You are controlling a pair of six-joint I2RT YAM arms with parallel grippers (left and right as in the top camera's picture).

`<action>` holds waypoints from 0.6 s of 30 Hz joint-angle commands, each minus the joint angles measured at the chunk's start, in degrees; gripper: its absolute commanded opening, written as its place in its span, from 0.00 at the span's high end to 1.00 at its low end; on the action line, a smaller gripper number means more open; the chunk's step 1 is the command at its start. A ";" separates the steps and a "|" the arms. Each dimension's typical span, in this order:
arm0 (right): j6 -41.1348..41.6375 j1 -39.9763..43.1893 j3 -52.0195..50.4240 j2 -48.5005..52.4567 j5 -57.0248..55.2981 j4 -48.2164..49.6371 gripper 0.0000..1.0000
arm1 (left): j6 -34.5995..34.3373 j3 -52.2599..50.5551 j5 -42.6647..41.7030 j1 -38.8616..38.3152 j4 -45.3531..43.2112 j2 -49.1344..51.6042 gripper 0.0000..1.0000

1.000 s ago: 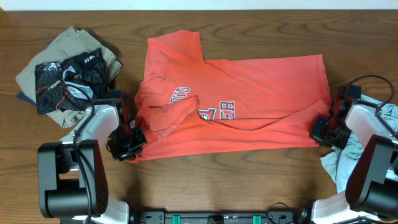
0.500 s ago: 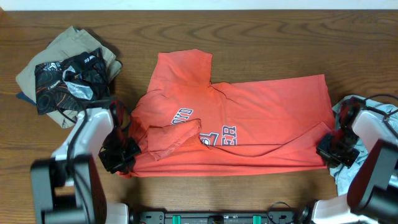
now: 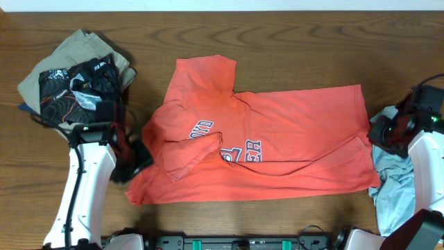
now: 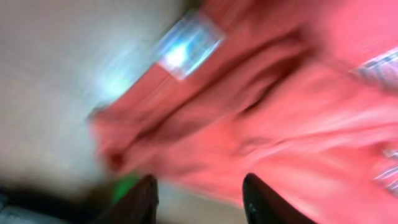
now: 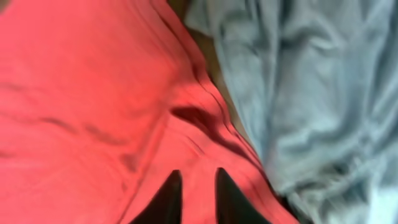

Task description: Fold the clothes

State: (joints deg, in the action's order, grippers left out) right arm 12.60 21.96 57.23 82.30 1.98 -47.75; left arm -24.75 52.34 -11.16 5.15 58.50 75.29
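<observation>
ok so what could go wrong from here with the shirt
1. The shirt has a flap folded over its print, and creases run along its lower part. Folding now would likely lock those in.
2. The grey garment lies right against the shirt's right edge, close to the right gripper. A grab there might catch both.

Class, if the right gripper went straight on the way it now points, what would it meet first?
Probably the orange T-shirt: in the wrist view the right gripper points at its wrinkled edge, with the grey garment just beside. Depth is unclear.
</observation>
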 commanded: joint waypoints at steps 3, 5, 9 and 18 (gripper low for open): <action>-2.38 0.39 0.44 6.19 2.95 5.46 0.95 | 3.34 1.90 -9.33 -1.66 -11.34 0.28 0.55; -2.34 0.39 0.44 9.49 2.58 7.50 0.99 | 3.63 1.90 -9.38 -3.06 -15.67 0.72 0.55; 0.68 0.83 0.44 15.50 -2.49 10.36 0.98 | 4.35 1.92 -9.38 -5.97 -21.90 2.60 0.55; 2.19 5.29 0.44 22.18 -14.75 15.76 0.98 | 4.98 3.32 -9.38 -9.60 -27.12 10.54 0.54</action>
State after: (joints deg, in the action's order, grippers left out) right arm 13.23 24.56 57.32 103.09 -6.22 -32.91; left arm -21.08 53.43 -19.84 -3.90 32.05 83.96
